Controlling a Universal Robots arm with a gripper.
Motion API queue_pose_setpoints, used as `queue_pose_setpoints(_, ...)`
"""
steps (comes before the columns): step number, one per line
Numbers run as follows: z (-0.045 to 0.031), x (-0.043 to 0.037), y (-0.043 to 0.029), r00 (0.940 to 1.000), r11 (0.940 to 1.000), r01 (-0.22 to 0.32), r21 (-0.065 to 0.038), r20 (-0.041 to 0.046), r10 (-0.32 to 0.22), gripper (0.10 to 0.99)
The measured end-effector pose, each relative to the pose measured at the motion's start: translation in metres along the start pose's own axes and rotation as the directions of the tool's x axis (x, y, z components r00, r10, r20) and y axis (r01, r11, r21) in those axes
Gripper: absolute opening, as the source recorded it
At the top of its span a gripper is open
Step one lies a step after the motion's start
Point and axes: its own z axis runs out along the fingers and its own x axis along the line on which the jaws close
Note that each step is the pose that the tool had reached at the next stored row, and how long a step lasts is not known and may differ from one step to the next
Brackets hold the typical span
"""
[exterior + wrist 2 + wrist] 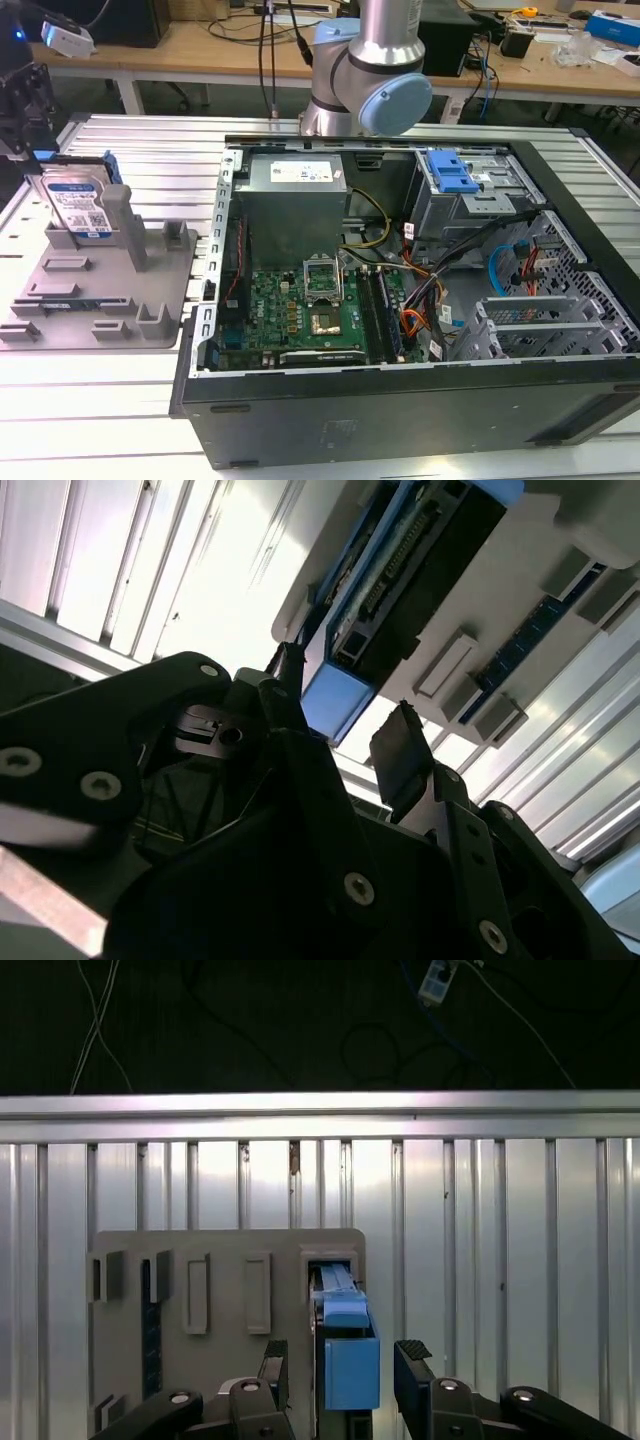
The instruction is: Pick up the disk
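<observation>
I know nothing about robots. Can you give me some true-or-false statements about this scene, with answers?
1. The disk stands on edge in the grey tray. True.
2. The tool has lifted the disk off the tray. False: the disk sits in the tray, and the open tool straddles it without gripping.
3. The computer case lies open, showing a green board. True.
4. The disk is inside the computer case. False: it is in the tray, to the exterior view's left of the case.
</observation>
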Motion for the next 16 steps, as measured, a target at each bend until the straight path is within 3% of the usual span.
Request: queue_pose_setpoints(16, 0.0168, -0.0008, -0.0005, 0.9997, 0.9997, 0.025, 0.001, -0.0008, -0.025, 0.545)
